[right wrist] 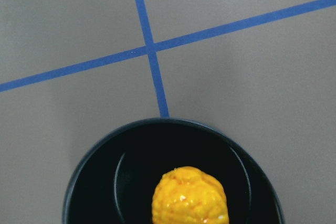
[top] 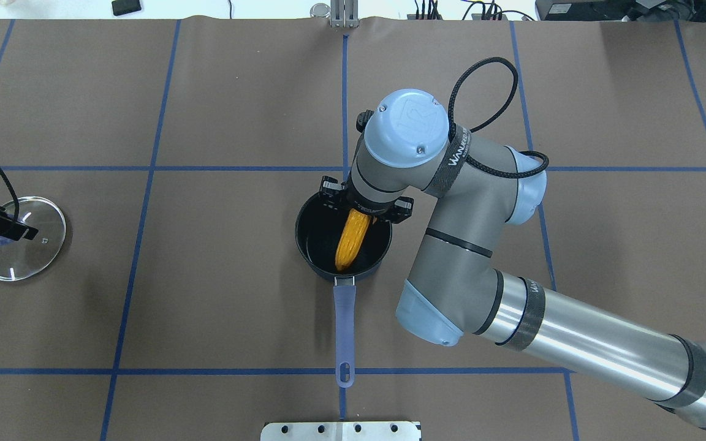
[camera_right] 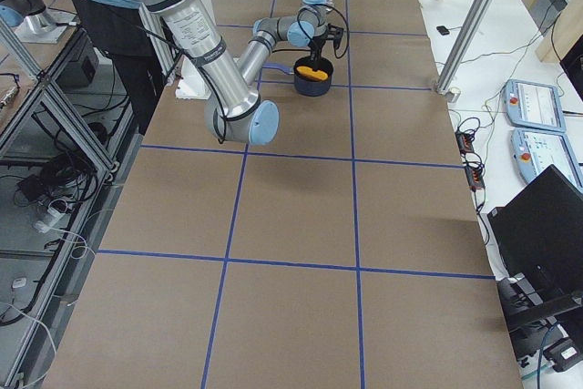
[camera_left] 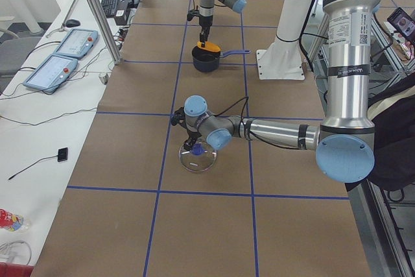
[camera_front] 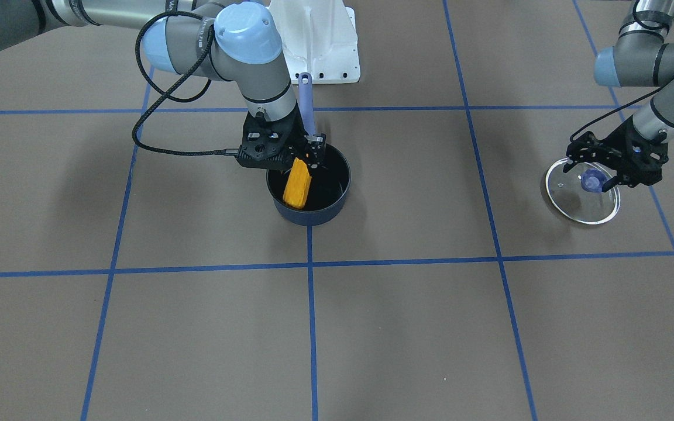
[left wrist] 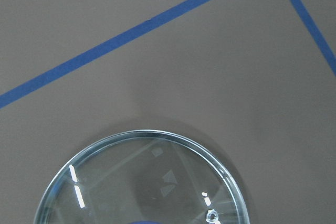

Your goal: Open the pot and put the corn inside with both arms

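Opening, the right gripper (camera_front: 303, 158) is releasing the corn tilted in the pot (camera_front: 313, 216); at nine o'clock overhead, the left gripper (camera_front: 592, 177) is straddling the lid (camera_front: 571, 207) knob, fingers apart.

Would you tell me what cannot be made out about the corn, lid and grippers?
The corn's lower end: front-facing view, pot wall hides whether it touches bottom.
left gripper on lid knob: grip too small there; overhead, frame edge cuts it.
right gripper fingertips: overhead view, its wrist covers them.
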Controlling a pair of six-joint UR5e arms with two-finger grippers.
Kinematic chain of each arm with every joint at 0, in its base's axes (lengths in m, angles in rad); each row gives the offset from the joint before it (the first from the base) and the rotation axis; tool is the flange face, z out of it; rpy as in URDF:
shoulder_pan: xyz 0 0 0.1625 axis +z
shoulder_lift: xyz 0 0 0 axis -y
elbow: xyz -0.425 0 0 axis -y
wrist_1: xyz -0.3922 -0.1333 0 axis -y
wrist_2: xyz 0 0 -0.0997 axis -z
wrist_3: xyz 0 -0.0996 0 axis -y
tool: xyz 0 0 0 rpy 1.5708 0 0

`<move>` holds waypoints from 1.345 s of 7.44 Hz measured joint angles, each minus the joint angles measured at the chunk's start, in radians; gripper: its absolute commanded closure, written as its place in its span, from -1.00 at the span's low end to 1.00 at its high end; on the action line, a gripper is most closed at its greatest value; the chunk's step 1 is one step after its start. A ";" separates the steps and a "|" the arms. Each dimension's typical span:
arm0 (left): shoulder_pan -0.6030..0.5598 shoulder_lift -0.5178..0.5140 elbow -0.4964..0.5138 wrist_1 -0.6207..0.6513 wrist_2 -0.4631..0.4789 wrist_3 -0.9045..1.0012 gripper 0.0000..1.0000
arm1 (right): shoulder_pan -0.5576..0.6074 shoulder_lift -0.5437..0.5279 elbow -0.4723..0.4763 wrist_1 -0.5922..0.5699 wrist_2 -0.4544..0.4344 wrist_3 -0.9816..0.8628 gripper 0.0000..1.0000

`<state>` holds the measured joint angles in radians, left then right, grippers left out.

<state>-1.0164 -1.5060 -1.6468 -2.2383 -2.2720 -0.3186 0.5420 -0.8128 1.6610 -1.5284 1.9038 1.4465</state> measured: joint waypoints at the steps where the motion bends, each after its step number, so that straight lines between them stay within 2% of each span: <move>1: -0.001 0.003 -0.004 -0.001 -0.003 0.003 -0.93 | 0.000 0.003 0.003 0.000 -0.006 -0.002 -1.00; 3: -0.017 0.008 -0.014 -0.001 -0.046 0.006 -0.93 | 0.034 -0.012 0.014 0.021 0.003 -0.035 -1.00; 4: -0.046 0.007 -0.014 0.003 -0.082 0.009 -0.93 | 0.090 -0.041 0.018 0.054 0.042 -0.079 -1.00; 6: -0.129 0.006 -0.012 0.007 -0.147 0.027 -0.93 | 0.257 -0.153 0.023 0.120 0.168 -0.269 -1.00; 8: -0.193 0.007 0.004 0.010 -0.177 0.089 -0.94 | 0.450 -0.266 0.016 0.137 0.324 -0.518 -1.00; 10: -0.259 0.007 0.058 0.011 -0.183 0.196 -0.95 | 0.600 -0.376 0.004 0.139 0.399 -0.748 -1.00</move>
<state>-1.2755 -1.4989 -1.5887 -2.2277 -2.4555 -0.1225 1.1420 -1.1890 1.6646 -1.3897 2.3029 0.6981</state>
